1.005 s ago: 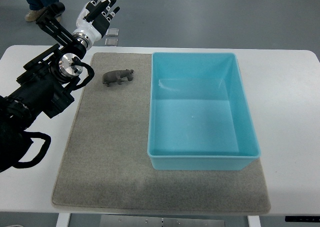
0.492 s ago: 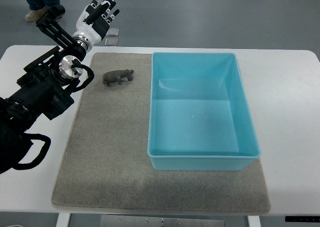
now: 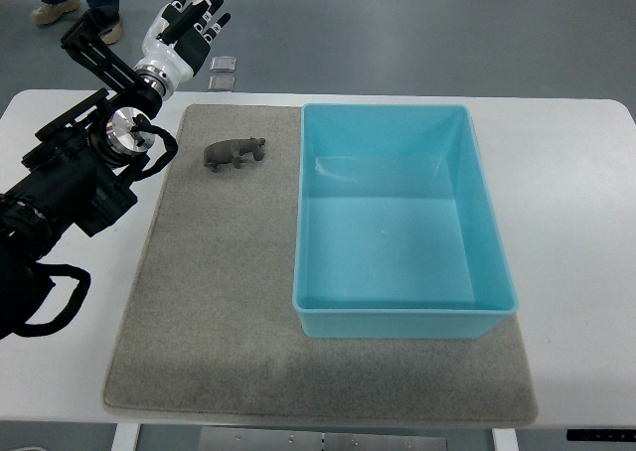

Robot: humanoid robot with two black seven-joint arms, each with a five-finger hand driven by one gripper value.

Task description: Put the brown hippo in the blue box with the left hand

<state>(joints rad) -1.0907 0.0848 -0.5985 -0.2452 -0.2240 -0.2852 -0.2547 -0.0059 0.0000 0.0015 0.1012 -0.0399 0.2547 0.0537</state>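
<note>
A white table [image 3: 566, 183] stands on a grey floor [image 3: 417, 34].

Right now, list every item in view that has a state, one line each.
brown hippo: standing on the grey mat, not held, outside the box.
blue box: upright, open-topped, empty.
grey mat: lying flat on the white table.
left hand: fingers spread, holding nothing, beyond the table's far edge.
</note>
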